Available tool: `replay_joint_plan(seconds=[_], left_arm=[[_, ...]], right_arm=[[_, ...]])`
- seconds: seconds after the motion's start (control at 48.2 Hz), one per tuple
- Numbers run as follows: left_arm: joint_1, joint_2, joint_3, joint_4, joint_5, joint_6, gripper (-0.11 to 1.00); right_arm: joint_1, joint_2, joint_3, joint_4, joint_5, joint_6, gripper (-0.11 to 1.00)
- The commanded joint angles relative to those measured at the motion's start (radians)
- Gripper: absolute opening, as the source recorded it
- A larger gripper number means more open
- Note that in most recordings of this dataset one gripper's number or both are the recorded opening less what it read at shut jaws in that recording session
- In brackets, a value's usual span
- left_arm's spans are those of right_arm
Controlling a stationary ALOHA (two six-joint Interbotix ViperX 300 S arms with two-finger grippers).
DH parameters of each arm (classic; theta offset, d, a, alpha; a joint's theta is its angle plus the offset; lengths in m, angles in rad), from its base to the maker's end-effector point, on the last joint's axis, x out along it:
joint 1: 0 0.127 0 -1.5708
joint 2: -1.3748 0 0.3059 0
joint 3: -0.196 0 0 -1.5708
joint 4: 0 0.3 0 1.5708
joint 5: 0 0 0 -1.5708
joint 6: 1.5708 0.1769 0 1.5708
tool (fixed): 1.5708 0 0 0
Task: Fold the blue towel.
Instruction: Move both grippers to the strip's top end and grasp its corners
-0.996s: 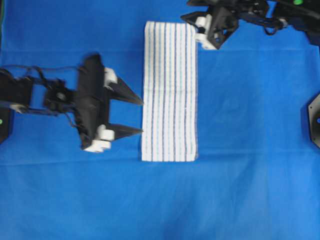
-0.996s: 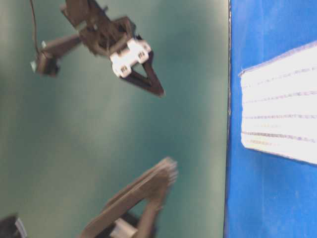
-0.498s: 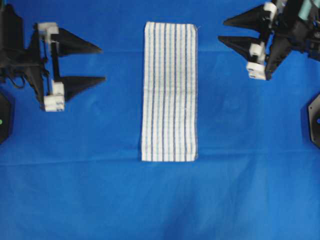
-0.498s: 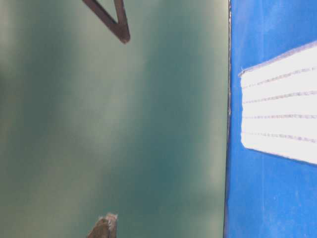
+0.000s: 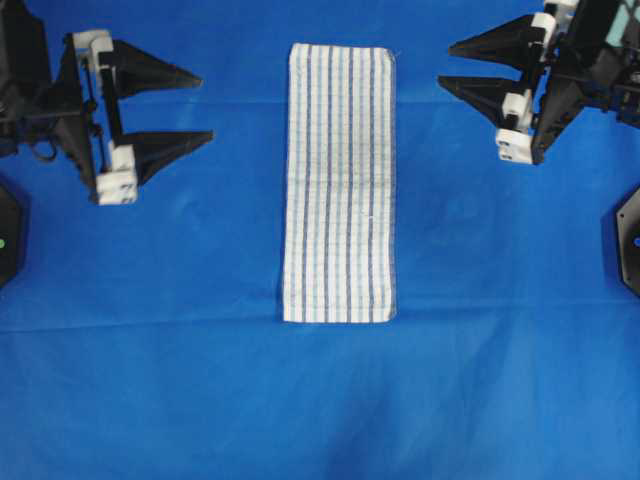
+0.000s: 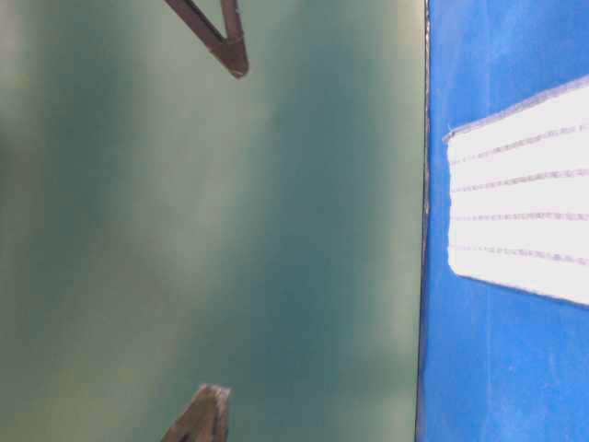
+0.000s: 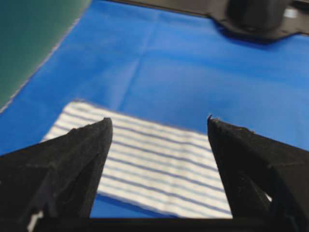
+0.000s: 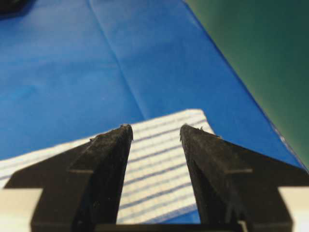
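One blue towel (image 5: 338, 183), folded into a long narrow strip, lies flat on the blue table cloth (image 5: 320, 400), its short far end close to the cloth's far edge and its near end reaching about two thirds of the way across the surface. Two arms flank it, one on each side, near the far corners. Wide bands of bare cloth separate the strip's long edges from both grippers, and the whole near third lies open. The left gripper (image 5: 203, 106) hangs level beside the far left corner, fingertips pointed at the towel, jaws spread wide and holding nothing. The right gripper (image 5: 446, 65) mirrors it by the far right corner, jaws likewise parted and empty. Both wrist cameras look between dark pointed fingers (image 7: 72, 159) toward the striped fabric, which rests well clear of either tip.
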Motion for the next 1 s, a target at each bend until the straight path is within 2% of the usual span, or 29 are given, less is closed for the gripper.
replay_joint_plan(seconds=[0.0, 0.208, 0.436, 0.623, 0.976], left_arm=[[0.043, 0.052, -0.038, 0.002, -0.037, 0.002, 0.74], [0.15, 0.29, -0.11, 0.002, -0.109, 0.002, 0.77], [0.213, 0.568, -0.244, 0.002, -0.117, 0.0, 0.91], [0.241, 0.703, -0.331, 0.002, -0.121, 0.0, 0.91], [0.258, 0.877, -0.39, -0.002, -0.193, -0.012, 0.91]], right_arm=[[-0.034, 0.044, -0.044, 0.006, -0.008, 0.002, 0.54], [-0.132, 0.245, -0.117, 0.017, -0.008, 0.002, 0.6], [-0.192, 0.453, -0.192, 0.025, -0.011, 0.002, 0.65], [-0.224, 0.574, -0.239, 0.026, -0.017, 0.002, 0.65], [-0.227, 0.765, -0.279, 0.061, -0.11, 0.002, 0.65]])
